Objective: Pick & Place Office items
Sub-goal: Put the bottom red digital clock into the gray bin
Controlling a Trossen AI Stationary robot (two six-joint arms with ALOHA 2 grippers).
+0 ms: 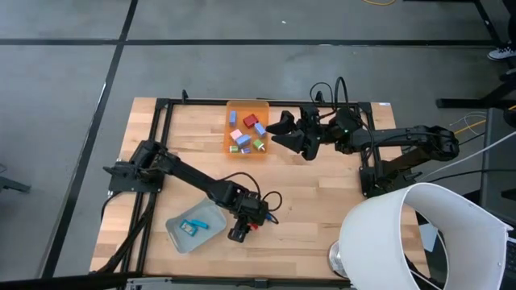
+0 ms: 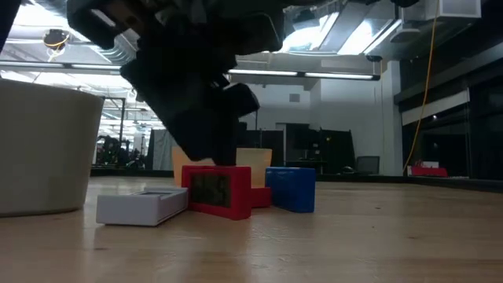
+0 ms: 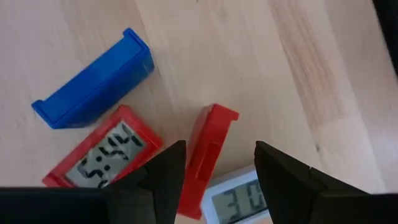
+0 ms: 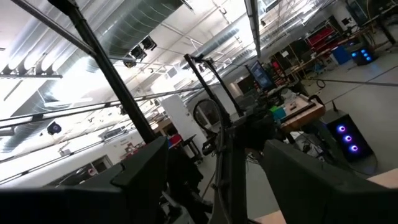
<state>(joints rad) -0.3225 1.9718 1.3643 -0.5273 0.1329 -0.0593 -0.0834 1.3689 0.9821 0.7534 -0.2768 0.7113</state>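
Partly open on both arms, our jaws hold nothing. Our left gripper hovers low over a small huddle of digital clocks on the bare wood, just beside the pale grey tray, where a teal piece already lies. Directly between the fingers stands a red clock on its edge, narrow side up; a second red clock lies face-up touching it, a white clock sits face-up under the near finger, and a blue clock rests on its side a little apart.

Our right gripper waits raised beside the translucent orange bin, where more coloured pieces lie jumbled.

We judge these clocks light, rigid plastic shells with smooth sides — easy to lift, but apt to skate or topple if nudged. The edge-standing red one looks the natural pick: close across its two flat faces, at mid-length. Its neighbours crowd it closely, so a finger could well bump them on the way down — we cannot tell how much room there is.
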